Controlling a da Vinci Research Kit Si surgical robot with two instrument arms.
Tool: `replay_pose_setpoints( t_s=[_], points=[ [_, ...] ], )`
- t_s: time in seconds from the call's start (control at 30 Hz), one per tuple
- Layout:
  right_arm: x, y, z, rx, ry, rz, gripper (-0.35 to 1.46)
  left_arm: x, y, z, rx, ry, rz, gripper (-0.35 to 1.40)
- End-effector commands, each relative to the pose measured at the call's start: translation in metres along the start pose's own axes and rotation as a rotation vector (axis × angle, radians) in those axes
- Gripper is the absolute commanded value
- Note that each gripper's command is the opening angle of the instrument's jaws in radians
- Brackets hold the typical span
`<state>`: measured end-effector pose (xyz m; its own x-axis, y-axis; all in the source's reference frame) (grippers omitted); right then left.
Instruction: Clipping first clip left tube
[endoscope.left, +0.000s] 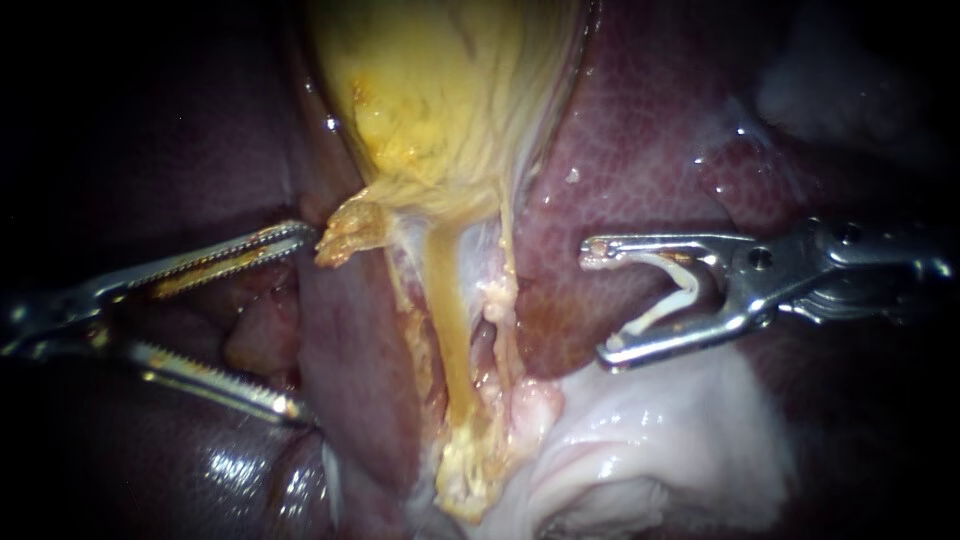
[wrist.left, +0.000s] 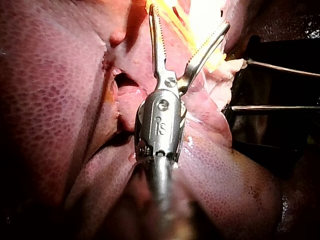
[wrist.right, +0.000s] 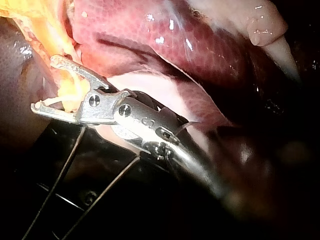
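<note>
Endoscope view shows our right instrument (endoscope.left: 597, 302) carrying a white clip (endoscope.left: 680, 290) between its spread jaws over the liver (endoscope.left: 640, 150), apart from the left tube (endoscope.left: 452, 330) below the gallbladder (endoscope.left: 450, 90), while our left instrument (endoscope.left: 305, 322) gapes wide and empty, and only the wrist views show thin wires (wrist.right: 59, 172) beside the tissue.

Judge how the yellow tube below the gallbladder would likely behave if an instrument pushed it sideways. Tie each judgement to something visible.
Probably floppy: the yellow tube is a thin, soft-looking strand running down from the gallbladder. Likely slippery: the liver beside it glistens wet. Possibly fragile: frayed shreds of tissue cling along its length.
</note>
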<state>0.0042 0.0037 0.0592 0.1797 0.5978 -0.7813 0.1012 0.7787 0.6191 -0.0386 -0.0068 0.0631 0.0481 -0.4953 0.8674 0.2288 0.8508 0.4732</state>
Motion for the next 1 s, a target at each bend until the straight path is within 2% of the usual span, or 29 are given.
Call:
replay_pose_setpoints(
  t_s=[0.03, 0.2, 0.33, 0.4, 0.57, 0.7, 0.8, 0.93, 1.0],
  points=[
    [-0.0001, 0.0000, -0.0001, 0.001, -0.001, 0.000, 0.60, -0.0003, 0.0001, -0.0001, -0.010, 0.002, -0.001, 0.96],
    [-0.0002, 0.0001, -0.0001, -0.001, -0.002, -0.008, 0.60, -0.0013, 0.0013, -0.0004, -0.081, 0.008, -0.058, 0.88],
    [-0.0003, 0.0003, 0.0000, -0.003, -0.002, -0.008, 0.60, -0.0007, 0.0025, 0.0000, -0.131, 0.009, -0.100, 0.81],
    [-0.0005, 0.0004, 0.0001, -0.005, -0.002, -0.009, 0.60, -0.0004, 0.0031, 0.0003, -0.139, 0.005, -0.118, 0.76],
    [-0.0010, 0.0006, 0.0003, -0.007, -0.002, -0.011, 0.60, 0.0008, 0.0048, 0.0016, -0.163, 0.018, -0.171, 0.66],
    [-0.0011, 0.0008, 0.0004, -0.008, -0.001, -0.012, 0.60, 0.0013, 0.0056, 0.0029, -0.174, 0.025, -0.213, 0.51],
    [-0.0012, 0.0008, 0.0005, -0.009, -0.001, -0.012, 0.60, 0.0018, 0.0059, 0.0035, -0.177, 0.030, -0.241, 0.34],
    [-0.0012, 0.0008, 0.0005, -0.009, -0.001, -0.012, 0.60, 0.0025, 0.0060, 0.0034, -0.188, 0.050, -0.273, -0.22],
    [-0.0012, 0.0008, 0.0005, -0.009, -0.001, -0.012, 0.60, 0.0026, 0.0060, 0.0031, -0.195, 0.052, -0.308, -0.35]
  ],
)
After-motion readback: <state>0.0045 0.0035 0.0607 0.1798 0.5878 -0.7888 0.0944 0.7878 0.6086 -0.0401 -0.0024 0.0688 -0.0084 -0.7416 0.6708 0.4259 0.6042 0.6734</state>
